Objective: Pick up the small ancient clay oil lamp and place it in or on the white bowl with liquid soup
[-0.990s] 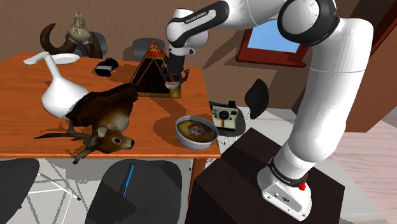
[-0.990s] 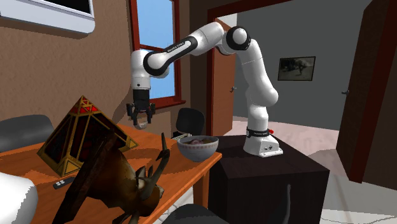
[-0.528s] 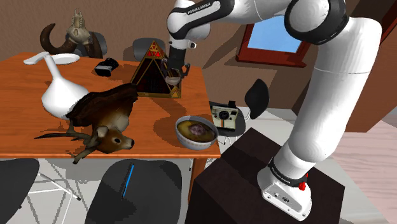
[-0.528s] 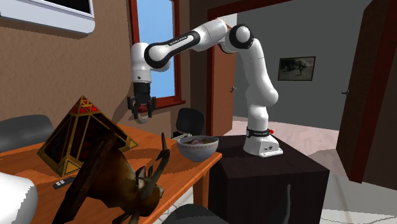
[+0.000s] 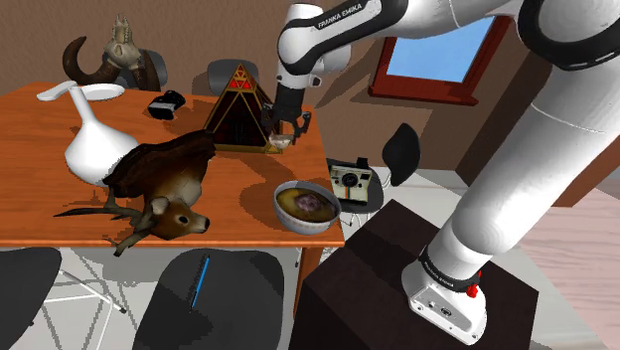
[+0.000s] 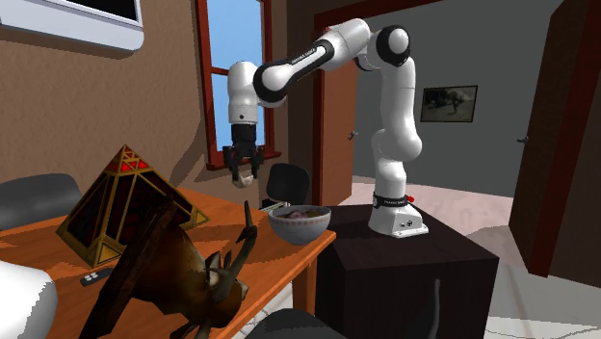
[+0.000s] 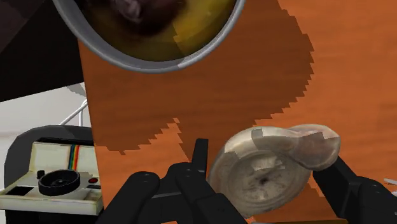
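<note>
My gripper point(image 7: 270, 156) is closed on the lamp point(image 7: 273, 168) — a pale grey-tan disc with a stubby spout, pinched between my two black fingers point(image 7: 356, 191); the lamp hangs clear of the orange table point(image 7: 254, 83), which casts back a jagged shadow beneath it. Past the lamp sits the bowl point(image 7: 146, 63), grey-rimmed, with yellow soup and dark lumps in it; it rests near the table's edge, apart from what I hold. A cream instant camera point(image 7: 54, 175) lies off that edge, lower down.

In the shoulder view my gripper point(image 5: 283, 131) points down above the table point(image 5: 40, 129) just to the right of the dark pyramid point(image 5: 236, 111), the lamp point(image 5: 282, 143) at its tips; the bowl point(image 5: 306, 207) is nearer the table's front corner. A deer head point(image 5: 159, 189) and a white flask point(image 5: 94, 149) lie further left.

In the second exterior view my gripper point(image 6: 243, 176) hangs well above the tabletop — between the pyramid point(image 6: 120, 207) and the bowl point(image 6: 299, 223).
</note>
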Tool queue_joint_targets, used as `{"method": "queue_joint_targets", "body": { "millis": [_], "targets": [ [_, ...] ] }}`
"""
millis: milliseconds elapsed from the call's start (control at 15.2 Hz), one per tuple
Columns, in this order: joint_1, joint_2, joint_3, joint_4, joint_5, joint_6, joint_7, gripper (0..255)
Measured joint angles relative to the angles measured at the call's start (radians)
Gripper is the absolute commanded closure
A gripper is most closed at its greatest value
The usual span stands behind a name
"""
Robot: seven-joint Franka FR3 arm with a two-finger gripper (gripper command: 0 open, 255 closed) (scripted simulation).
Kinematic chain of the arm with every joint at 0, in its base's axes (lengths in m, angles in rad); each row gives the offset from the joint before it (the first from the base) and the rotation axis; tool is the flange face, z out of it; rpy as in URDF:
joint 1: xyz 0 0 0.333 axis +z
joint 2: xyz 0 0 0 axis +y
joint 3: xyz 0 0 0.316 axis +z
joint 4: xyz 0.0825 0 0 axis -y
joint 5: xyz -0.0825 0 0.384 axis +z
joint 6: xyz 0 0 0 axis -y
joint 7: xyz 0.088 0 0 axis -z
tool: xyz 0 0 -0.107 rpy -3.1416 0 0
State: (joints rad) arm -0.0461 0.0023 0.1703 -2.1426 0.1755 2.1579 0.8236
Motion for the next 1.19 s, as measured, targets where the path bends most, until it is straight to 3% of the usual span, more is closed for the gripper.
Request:
{"method": "queue_joint_targets", "body": {
  "millis": [924, 990, 1188],
  "targets": [
    [0.121, -0.48, 0.093, -0.465, 0.14, 0.011, 0.11, 255],
    [0.122, -0.48, 0.093, -0.465, 0.14, 0.011, 0.11, 0],
    [0.119, -0.446, 0.072, -0.466, 0.136, 0.044, 0.048, 0]
  ]
}}
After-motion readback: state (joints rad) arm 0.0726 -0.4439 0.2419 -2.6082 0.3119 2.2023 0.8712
